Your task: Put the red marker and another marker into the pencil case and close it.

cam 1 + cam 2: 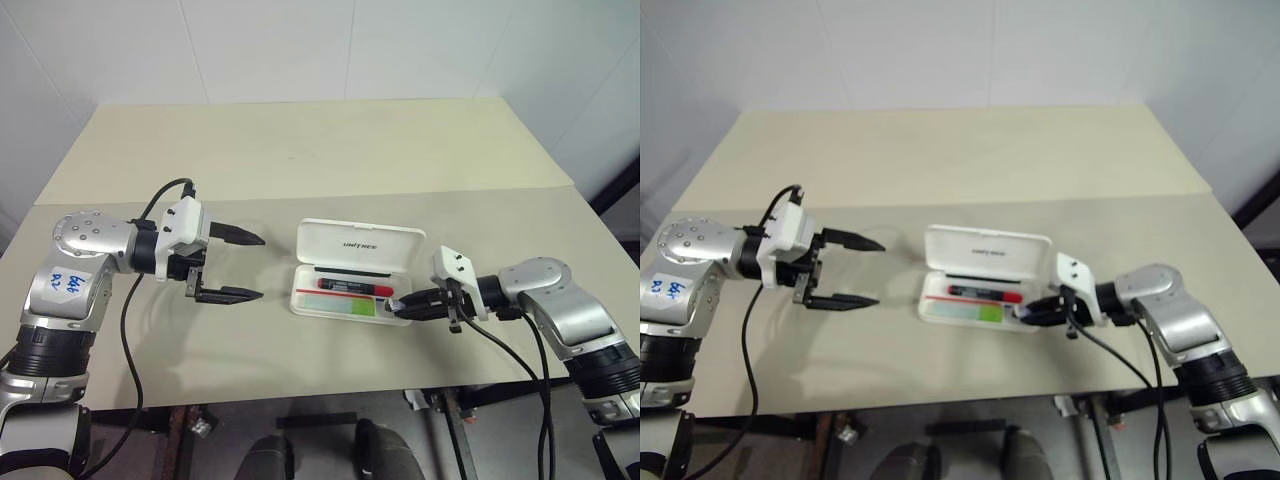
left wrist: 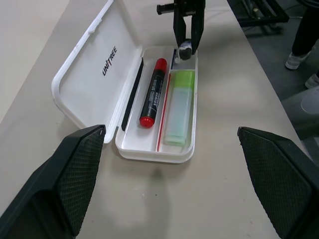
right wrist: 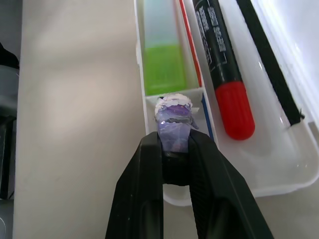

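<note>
The white pencil case point(image 1: 360, 241) lies open in the middle of the table, its lid tipped back. In its tray the red marker point(image 2: 152, 94) lies beside the light green marker point(image 2: 180, 107), with a red stripe between them. At the case's right end my right gripper point(image 3: 174, 142) is shut on a small purple-and-white object point(image 3: 173, 115), held just over the small end compartment. My left gripper point(image 1: 260, 267) hovers open a little to the left of the case, pointing at it, with nothing between its fingers point(image 2: 75, 169).
The case sits on a beige table point(image 1: 300, 150), near its front edge. White walls close off the back and the sides. Cables hang from both wrists.
</note>
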Available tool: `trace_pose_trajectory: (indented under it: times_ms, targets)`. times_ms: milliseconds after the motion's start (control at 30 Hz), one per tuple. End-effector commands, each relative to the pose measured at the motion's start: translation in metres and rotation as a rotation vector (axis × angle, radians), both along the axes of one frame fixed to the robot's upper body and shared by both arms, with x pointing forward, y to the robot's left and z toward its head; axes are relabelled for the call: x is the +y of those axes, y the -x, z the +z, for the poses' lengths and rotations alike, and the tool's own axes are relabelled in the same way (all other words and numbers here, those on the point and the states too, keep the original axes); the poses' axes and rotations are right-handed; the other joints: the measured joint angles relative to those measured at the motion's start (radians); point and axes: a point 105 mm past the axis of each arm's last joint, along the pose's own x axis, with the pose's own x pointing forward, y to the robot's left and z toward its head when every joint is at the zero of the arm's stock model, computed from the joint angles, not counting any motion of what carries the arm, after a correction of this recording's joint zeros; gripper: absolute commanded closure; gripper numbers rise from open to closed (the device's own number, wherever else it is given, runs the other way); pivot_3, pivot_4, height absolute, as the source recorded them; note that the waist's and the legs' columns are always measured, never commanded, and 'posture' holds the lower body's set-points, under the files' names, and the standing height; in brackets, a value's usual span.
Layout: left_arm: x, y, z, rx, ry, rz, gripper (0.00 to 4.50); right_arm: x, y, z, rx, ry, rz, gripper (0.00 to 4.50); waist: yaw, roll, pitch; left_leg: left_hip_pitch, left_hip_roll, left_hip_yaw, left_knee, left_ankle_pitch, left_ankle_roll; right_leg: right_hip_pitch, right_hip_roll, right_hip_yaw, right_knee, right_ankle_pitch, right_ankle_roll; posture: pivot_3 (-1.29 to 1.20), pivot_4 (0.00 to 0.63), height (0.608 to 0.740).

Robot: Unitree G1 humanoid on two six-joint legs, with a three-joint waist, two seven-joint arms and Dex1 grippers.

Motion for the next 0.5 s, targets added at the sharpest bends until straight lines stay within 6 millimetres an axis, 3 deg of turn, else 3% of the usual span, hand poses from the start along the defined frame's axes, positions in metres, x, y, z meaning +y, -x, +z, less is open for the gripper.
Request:
trace_pose_trajectory:
  times_ms: [33, 300, 400, 500]
  targets:
    - [-0.001, 0.002, 0.013, -0.051, 0.005, -0.008, 0.00, 0.003, -0.002, 0.003, -0.032, -0.017, -0.001, 3.79, 0.001, 0.000, 0.000, 0.000, 0.000, 0.000, 0.000, 0.000, 0.000, 0.000, 0.000, 0.000, 0.000, 0.000, 0.000, 0.00, 0.150, 0.740]
    - [-0.002, 0.000, 0.014, -0.060, 0.002, -0.014, 0.00, 0.007, -0.006, 0.009, -0.069, -0.042, 0.000, 1.02, 0.001, 0.000, 0.000, 0.001, 0.000, 0.000, 0.000, 0.000, 0.000, 0.000, 0.000, 0.000, 0.000, 0.000, 0.000, 0.00, 0.150, 0.740]
    - [-0.002, -0.001, 0.015, -0.064, 0.002, -0.013, 0.00, 0.009, -0.005, 0.025, -0.124, -0.084, 0.024, 0.02, 0.001, 0.000, 0.000, 0.000, 0.000, 0.000, 0.000, 0.000, 0.000, 0.000, 0.000, 0.000, 0.000, 0.000, 0.000, 0.00, 0.150, 0.740]
    - [-0.001, -0.003, 0.015, -0.068, 0.003, -0.012, 0.00, 0.013, -0.002, 0.048, -0.186, -0.180, 0.047, 0.02, 0.002, 0.000, 0.000, 0.000, 0.000, 0.000, 0.000, 0.000, -0.001, 0.000, 0.000, 0.000, 0.000, 0.000, 0.000, 0.00, 0.150, 0.740]
